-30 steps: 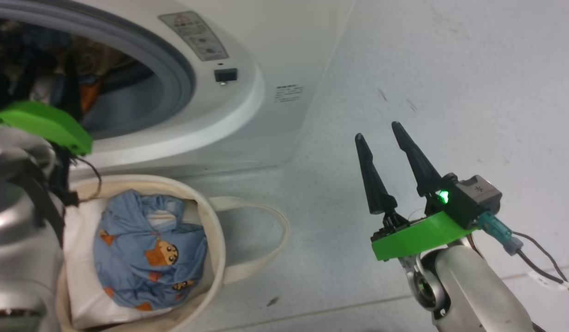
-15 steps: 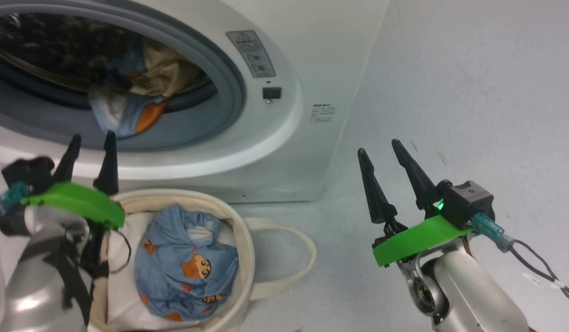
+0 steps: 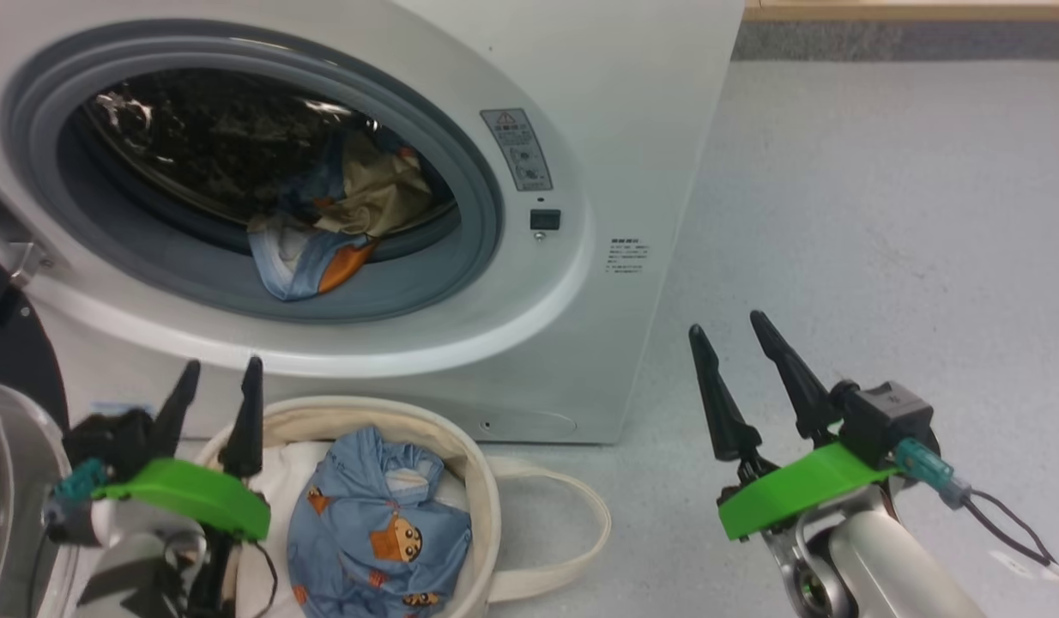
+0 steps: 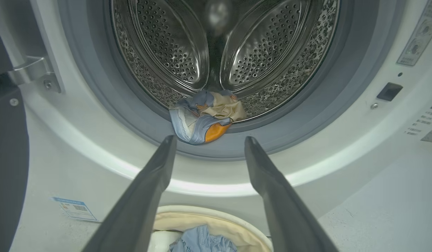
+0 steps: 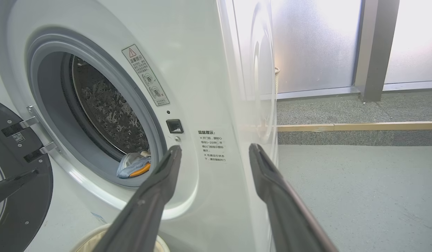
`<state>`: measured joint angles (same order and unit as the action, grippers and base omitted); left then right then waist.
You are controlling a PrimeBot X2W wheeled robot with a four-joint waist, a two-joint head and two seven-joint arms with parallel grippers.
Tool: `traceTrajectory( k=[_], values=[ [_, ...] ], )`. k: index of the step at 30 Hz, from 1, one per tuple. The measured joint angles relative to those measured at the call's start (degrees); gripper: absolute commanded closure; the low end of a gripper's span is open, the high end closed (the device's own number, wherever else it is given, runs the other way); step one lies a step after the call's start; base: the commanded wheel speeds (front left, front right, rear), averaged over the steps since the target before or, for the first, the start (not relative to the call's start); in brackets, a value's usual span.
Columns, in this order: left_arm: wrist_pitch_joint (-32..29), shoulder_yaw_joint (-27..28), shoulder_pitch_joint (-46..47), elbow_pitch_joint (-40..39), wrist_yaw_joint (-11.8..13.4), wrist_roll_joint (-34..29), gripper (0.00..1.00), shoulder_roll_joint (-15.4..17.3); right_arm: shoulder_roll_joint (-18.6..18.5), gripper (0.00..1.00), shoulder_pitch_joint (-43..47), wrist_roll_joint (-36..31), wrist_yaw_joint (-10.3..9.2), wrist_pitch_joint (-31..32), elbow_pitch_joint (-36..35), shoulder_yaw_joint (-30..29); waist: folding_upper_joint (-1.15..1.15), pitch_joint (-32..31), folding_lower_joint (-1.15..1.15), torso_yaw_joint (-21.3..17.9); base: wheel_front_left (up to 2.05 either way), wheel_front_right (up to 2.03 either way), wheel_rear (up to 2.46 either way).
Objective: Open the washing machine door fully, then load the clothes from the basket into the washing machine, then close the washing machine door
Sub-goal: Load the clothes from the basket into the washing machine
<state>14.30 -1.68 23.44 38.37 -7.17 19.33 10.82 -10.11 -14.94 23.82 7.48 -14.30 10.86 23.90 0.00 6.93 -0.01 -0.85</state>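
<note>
The washing machine door (image 3: 15, 369), a large round door with a glossy black rim and a clear glass centre, stands swung open at the left of the big white front-loading washing machine (image 3: 641, 112), carried on its metal hinge (image 4: 30, 70). Some of the clothes (image 3: 341, 227), a bundle of light-blue fabric with an orange patch and a cream-yellow garment, lie at the front of the perforated steel drum (image 4: 174, 45), the blue edge drooping onto the grey rubber gasket (image 3: 487, 206). A bunched light-blue bear-print garment (image 3: 379, 524) sits in the basket (image 3: 349, 412), a round cream canvas tub on the pale grey floor (image 3: 838, 215) just in front of the machine, below its opening. A plain white pad (image 3: 268, 468) lies beside that garment in the tub, and one long loop handle (image 3: 594, 515) rests flat on the floor to the right.

The left tool (image 3: 222, 378) hovers by the basket's left rim, its two dark fingers spread apart with nothing between them, pointing toward the drum mouth. The right tool (image 3: 725, 324) hangs over bare floor to the right of the machine, well apart from the basket, its fingers likewise parted and empty.
</note>
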Motion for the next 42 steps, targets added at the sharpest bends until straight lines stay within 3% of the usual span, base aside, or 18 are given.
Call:
traceTrajectory(
  k=[32, 42],
  values=[
    [0.0, 0.7, -2.0, -2.7, 0.0, 1.5, 0.00, -0.5, -1.1, 0.00, 0.6, 0.5, 0.00, 0.0, -1.1, -0.3, 0.00, 0.7, 0.02, -1.5, 0.00, 0.00, 0.00],
    [0.0, -1.1, 8.7, 6.5, 0.0, 1.5, 0.00, 2.3, -0.6, 0.00, -0.7, -1.8, 0.00, 0.0, -3.9, -0.1, 0.00, 5.9, 0.02, -5.3, 0.00, 0.00, 0.00]
  ],
)
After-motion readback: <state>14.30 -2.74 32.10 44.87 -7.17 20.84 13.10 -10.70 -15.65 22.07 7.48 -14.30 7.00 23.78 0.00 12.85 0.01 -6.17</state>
